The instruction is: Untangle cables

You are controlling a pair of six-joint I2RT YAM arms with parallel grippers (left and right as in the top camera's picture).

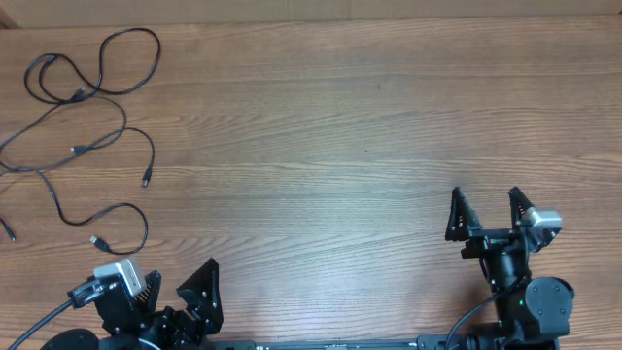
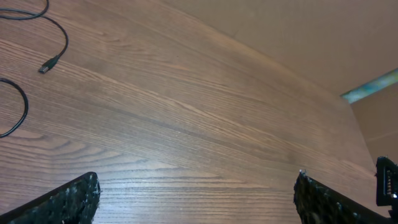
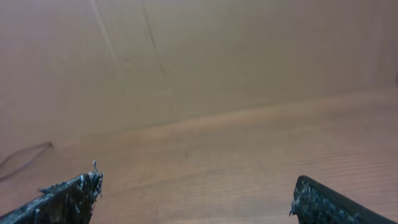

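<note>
The cables [image 1: 78,94] lie as loose, curvy thin black strands on the far left of the wooden table, crossing one another in places, with small plug ends [image 1: 147,179] pointing outward. My left gripper [image 1: 185,272] sits open near the front edge, just right of the lowest strand. In the left wrist view one plug end [image 2: 48,64] and a curved strand [image 2: 25,102] show at the upper left, well ahead of the open left gripper [image 2: 198,180]. My right gripper [image 1: 484,194] stands open at the right, far from the cables. Only bare wood lies between the right gripper's [image 3: 196,180] fingers.
The wooden table [image 1: 340,126] stretches between the two arms. A thicker black wire [image 1: 39,326] runs from the left arm's base at the front edge. A brown cardboard wall [image 3: 217,50] rises behind the table's far edge, with a strip of greenish tape [image 2: 373,84] on it.
</note>
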